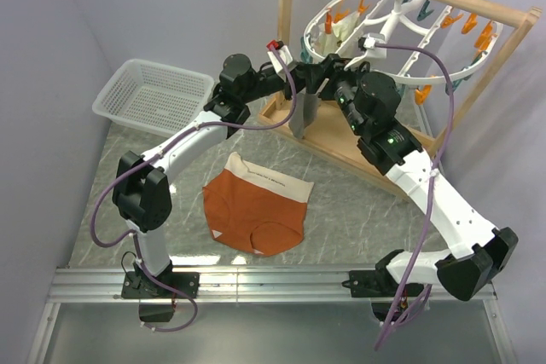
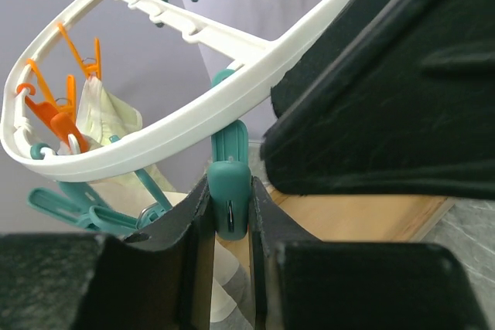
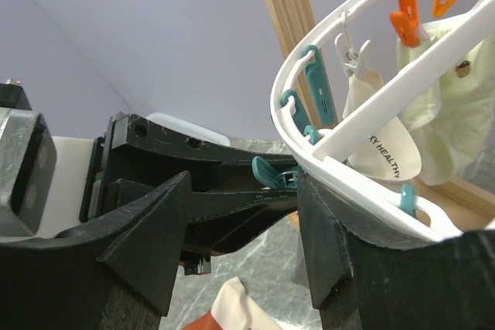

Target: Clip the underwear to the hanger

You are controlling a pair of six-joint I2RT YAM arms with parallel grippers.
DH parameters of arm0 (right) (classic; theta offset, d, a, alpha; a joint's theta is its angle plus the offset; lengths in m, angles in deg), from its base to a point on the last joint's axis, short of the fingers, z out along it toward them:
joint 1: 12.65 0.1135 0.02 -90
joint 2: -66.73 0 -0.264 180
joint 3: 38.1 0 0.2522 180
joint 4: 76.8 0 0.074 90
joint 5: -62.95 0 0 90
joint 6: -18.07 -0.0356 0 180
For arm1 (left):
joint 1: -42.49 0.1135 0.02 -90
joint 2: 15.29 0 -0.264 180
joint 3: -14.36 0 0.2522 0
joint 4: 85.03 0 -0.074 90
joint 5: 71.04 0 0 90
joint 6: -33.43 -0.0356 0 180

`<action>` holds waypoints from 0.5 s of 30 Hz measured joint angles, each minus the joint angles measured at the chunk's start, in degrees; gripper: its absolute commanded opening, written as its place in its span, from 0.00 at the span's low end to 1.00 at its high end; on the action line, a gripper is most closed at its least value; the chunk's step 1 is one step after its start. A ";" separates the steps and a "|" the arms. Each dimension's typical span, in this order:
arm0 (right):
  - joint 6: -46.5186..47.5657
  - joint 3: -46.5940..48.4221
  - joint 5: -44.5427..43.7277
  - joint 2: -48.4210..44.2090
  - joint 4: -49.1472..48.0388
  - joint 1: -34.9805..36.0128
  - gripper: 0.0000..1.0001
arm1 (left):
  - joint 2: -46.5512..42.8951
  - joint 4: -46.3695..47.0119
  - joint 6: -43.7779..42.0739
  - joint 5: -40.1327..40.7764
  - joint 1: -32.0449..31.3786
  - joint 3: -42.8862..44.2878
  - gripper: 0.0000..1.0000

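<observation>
Teal plastic clothespin point(image 2: 230, 191): clamped at its handle end between the black fingers point(image 2: 197, 229) of your left gripper point(image 2: 230, 210), which stands narrow and closed on it. The likely purpose is to squeeze the handle so the mouth spreads for cloth. Whether the mouth is spread cannot be told.

White plastic oval hanger point(image 2: 193, 117): the held peg dangles from its rim. The rack hangs by its hook from the rod of a bare wooden frame point(image 1: 286, 6), which keeps the pegs at gripper height.

Right gripper point(image 3: 244, 222): the jaws stand well apart and clamp nothing. The hanger rim lies against one black finger point(image 3: 325, 245), probably so the rack does not swing while your left arm squeezes.

Cream cloth point(image 3: 448, 113): pegged to the rim among orange clothespins point(image 3: 406, 13).

Grey cloth point(image 1: 305, 117): hangs below the rack, just beside both grippers.

Rust-orange fabric underwear with a wide cream waistband point(image 1: 256, 206): lies flat on the grey marbled table point(image 1: 358, 210) between the two arms, well apart from the hanger and in neither gripper. Clipping is not yet possible, since the peg is in hand but no cloth is at it. Your free right arm would have to fetch the garment.

White plastic mesh basket point(image 1: 153, 95): stands at the far left of the table, well apart from the work.
</observation>
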 measured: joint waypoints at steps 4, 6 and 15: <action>-0.50 0.31 0.04 1.38 0.09 -0.02 0.64 | 0.00 -0.04 0.02 -0.52 0.02 0.00 0.00; -0.63 0.37 0.07 2.14 0.07 0.00 0.64 | 0.00 -0.11 0.02 -0.83 0.02 0.00 0.00; -0.76 0.48 0.02 3.48 -0.50 -0.39 0.41 | -0.09 -0.37 0.31 -2.64 0.26 0.00 0.00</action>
